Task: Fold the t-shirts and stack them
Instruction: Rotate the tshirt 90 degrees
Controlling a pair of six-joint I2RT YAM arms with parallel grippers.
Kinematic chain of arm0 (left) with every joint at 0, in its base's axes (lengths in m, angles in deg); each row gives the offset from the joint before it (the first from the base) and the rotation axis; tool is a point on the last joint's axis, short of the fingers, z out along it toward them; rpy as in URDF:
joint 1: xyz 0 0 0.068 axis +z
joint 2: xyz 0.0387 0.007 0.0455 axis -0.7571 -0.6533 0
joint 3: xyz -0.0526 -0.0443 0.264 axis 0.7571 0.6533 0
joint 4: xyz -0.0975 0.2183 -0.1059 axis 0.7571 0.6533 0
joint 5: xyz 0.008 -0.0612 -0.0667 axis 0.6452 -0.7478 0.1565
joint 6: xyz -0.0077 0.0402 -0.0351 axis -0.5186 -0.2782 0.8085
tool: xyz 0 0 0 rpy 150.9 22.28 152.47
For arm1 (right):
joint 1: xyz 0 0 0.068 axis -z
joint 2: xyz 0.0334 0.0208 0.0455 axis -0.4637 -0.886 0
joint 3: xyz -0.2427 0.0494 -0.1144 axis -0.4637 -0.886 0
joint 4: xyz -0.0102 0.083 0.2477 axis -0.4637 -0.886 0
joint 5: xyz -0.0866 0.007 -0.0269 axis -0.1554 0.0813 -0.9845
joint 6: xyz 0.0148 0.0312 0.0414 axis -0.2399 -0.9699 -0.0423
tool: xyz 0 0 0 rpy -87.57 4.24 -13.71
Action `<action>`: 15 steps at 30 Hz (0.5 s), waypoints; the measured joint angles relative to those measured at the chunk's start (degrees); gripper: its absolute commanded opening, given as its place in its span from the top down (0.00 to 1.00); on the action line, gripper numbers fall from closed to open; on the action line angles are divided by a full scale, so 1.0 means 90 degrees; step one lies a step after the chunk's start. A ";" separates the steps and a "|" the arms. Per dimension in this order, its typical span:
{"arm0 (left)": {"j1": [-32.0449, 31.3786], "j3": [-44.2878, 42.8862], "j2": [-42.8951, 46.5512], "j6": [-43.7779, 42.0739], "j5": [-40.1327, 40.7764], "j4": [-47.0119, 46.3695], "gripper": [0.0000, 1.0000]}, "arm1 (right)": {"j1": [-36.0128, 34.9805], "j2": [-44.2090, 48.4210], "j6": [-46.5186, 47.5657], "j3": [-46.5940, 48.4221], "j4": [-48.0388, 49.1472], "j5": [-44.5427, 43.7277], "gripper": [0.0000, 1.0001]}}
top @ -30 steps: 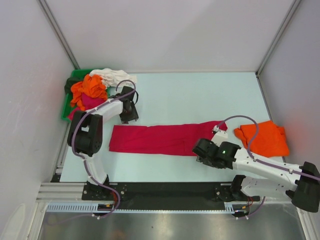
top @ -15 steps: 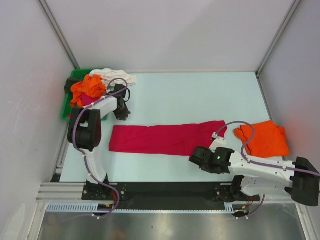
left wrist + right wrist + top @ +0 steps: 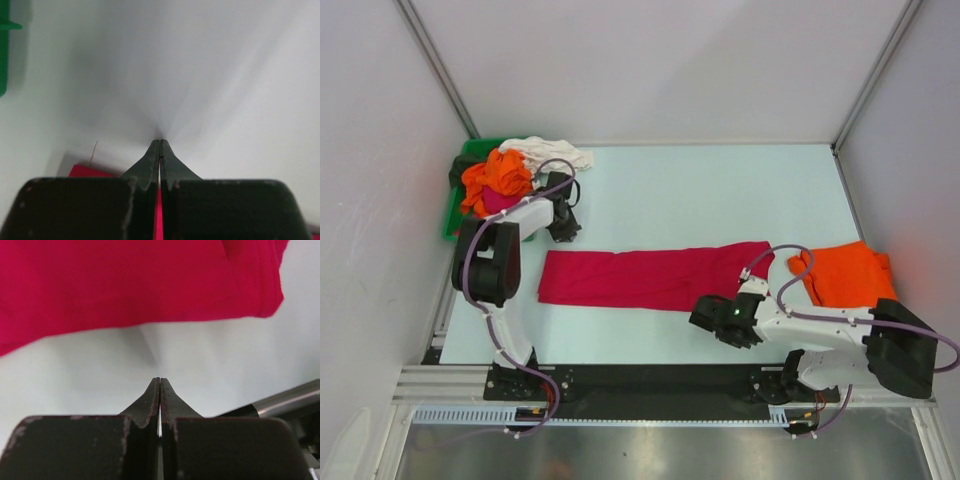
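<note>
Feels by the look soft, light and limp: expect the red shirt [image 3: 650, 277] to sag and crease, so pinch at corners or hem, both ends together. Lies as a long folded band across the table [image 3: 720, 190], 9 to 3 o'clock, with an orange shirt [image 3: 845, 275] at its 3 and heaped shirts [image 3: 498, 178] in the bin [image 3: 450, 225] at its 10. From above, gives placement only: left claw [image 3: 563, 228] at the band's 11, right claw [image 3: 705, 318] at its 5. From the wrists, shows both pressed together, empty, over bare table.
</note>
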 measured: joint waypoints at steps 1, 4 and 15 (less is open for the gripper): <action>-0.0015 0.0078 0.0053 0.0000 -0.0002 -0.0041 1.00 | 0.0073 -0.0153 0.0046 0.0029 0.0080 0.0002 1.00; -0.0087 0.0306 0.0219 0.0000 -0.0002 -0.0124 1.00 | 0.0357 -0.0568 0.0221 0.0126 0.0364 0.0002 1.00; -0.0294 0.0862 0.0639 0.0000 -0.0002 -0.0209 1.00 | 0.1290 -0.1039 0.0831 0.0270 0.1209 0.0002 1.00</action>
